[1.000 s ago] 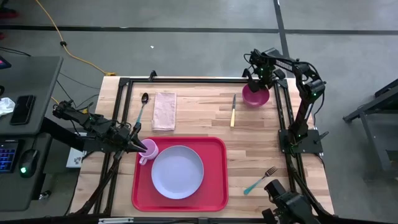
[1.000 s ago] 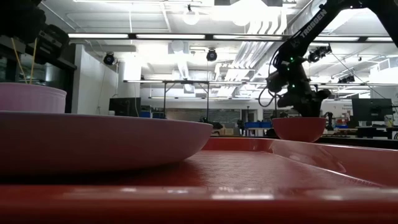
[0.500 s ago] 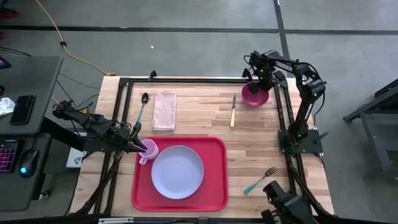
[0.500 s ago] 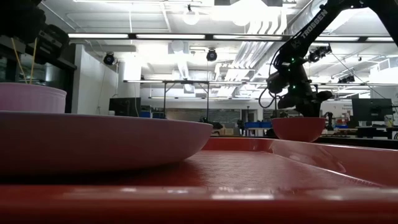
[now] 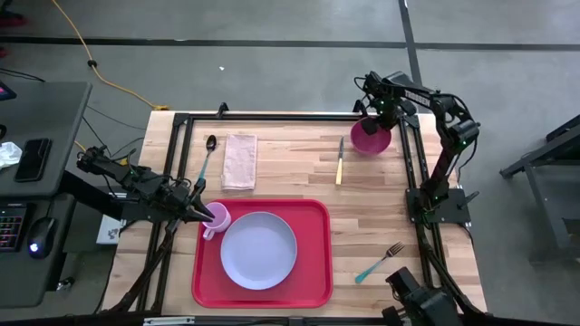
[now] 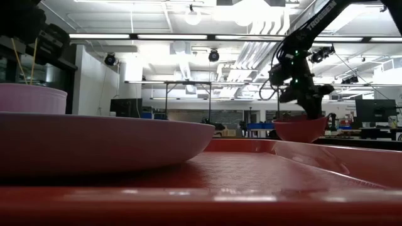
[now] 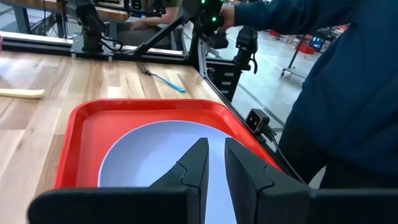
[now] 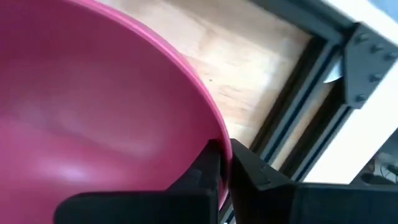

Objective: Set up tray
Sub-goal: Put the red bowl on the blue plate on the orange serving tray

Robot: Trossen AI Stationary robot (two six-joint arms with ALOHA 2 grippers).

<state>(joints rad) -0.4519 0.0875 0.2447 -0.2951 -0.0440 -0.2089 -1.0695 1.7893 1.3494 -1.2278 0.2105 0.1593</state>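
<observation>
Your right tool (image 5: 374,120) is at the far right corner of the bench (image 5: 290,172), and its fingers (image 8: 214,165) are clamped on the rim of the magenta bowl (image 5: 371,137). In the right wrist view the bowl's wall sits between the two dark fingers, with the wood and the black frame rail just beyond. From the low view the bowl (image 6: 300,128) hangs tilted under the tool, one side higher than the other.

Your left tool (image 5: 201,214) is at the tray's far left corner, right at the pink cup (image 5: 216,218) that stands inside the rim there. Its fingers (image 7: 196,163) stand slightly apart in the left wrist view, with a narrow gap between them and nothing visible in it; you cannot tell from these views whether they touch the cup.

The red tray (image 5: 314,272) lies flat on the near half of the bench, closer to the left arm's side. A pale blue plate (image 5: 258,250) sits in the middle of it, just beside the cup.

Beyond the tray, on bare wood, you have a spoon (image 5: 207,154) and a folded beige napkin (image 5: 240,160) side by side at the far left, a knife (image 5: 340,161) near the bowl, and a teal-handled fork (image 5: 379,262) well to the right of the tray. A person in a dark blue sleeve (image 7: 348,93) stands beside the bench in the left wrist view.
</observation>
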